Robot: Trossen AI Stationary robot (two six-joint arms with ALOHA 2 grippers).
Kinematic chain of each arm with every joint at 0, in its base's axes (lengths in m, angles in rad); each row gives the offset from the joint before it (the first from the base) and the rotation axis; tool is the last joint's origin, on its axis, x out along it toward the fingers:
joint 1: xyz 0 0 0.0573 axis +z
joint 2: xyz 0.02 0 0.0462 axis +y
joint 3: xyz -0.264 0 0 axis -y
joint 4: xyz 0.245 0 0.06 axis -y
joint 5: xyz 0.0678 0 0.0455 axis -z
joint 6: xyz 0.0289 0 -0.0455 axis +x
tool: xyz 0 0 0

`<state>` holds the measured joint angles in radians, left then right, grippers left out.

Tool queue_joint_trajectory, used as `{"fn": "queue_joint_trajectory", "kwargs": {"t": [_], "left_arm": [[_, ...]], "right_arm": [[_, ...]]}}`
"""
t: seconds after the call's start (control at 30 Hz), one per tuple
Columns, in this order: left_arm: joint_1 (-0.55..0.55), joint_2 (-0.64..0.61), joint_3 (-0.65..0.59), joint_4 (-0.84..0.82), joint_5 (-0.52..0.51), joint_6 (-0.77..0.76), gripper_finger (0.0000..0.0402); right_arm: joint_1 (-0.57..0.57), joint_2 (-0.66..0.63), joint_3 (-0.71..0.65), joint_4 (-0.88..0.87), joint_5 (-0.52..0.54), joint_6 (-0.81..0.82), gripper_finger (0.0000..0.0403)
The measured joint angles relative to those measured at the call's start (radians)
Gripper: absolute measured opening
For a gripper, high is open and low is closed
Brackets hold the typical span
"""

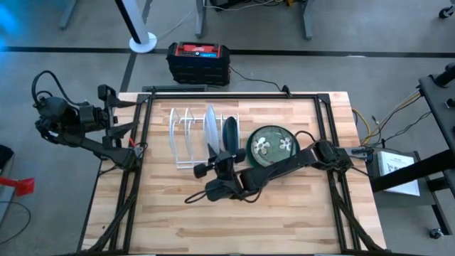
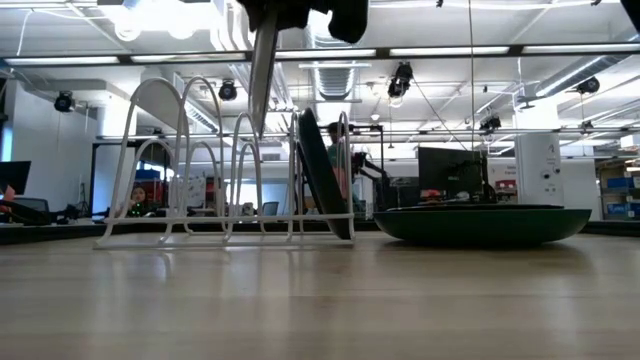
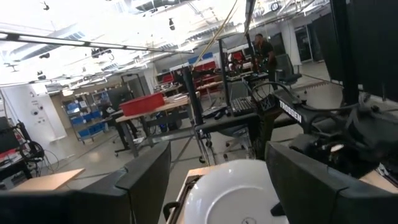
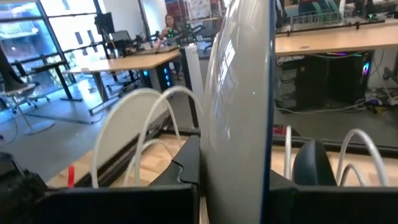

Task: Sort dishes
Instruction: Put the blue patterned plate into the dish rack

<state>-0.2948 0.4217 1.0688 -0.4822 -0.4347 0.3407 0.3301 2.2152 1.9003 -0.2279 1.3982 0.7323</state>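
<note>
A white wire rack stands on the wooden table. A dark plate stands on edge in one of its slots. A green flowered plate lies flat on the table right of the rack. My right gripper is shut on a pale grey plate, held on edge over the rack. My left gripper hovers open past the table's left edge, facing that plate. My right gripper pinches the pale plate's rim between its two fingers, at the plate's near side. The fingers come level from the table's near side. The plate stands on edge, lifted clear of the table, its lower rim down among the rack's hoops.
A black and red box sits on the floor beyond the far edge. Black frame rails run along the table's sides. The rack's leftmost slot holds a white plate, and bare wood stretches toward the near edge.
</note>
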Motion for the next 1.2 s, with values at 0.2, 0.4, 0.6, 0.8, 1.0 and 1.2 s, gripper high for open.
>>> {"fn": "queue_joint_trajectory", "kwargs": {"t": [0.2,0.4,0.6,0.8,1.0,1.2], "left_arm": [[0.0,0.0,0.0,-0.011,0.0,-0.01,0.025],[0.0,0.001,0.0,-0.028,0.0,-0.011,0.025],[0.0,0.001,-0.005,-0.042,0.0,-0.014,0.025],[0.0,0.002,-0.019,-0.043,0.0,-0.014,0.025],[0.0,0.002,-0.037,-0.041,0.0,-0.014,0.025],[0.0,0.001,-0.047,-0.029,0.001,-0.014,0.025]], "right_arm": [[-0.017,0.039,0.0,-0.002,-0.022,0.042,0.0018],[-0.027,0.051,0.0,-0.003,-0.03,0.059,0.0018],[-0.035,0.052,0.0,-0.004,-0.036,0.06,0.0018],[-0.037,0.052,0.0,-0.004,-0.038,0.061,0.0018],[-0.037,0.052,-0.004,-0.009,-0.041,0.063,0.0018],[-0.039,0.052,-0.025,-0.01,-0.045,0.082,0.0018]]}}
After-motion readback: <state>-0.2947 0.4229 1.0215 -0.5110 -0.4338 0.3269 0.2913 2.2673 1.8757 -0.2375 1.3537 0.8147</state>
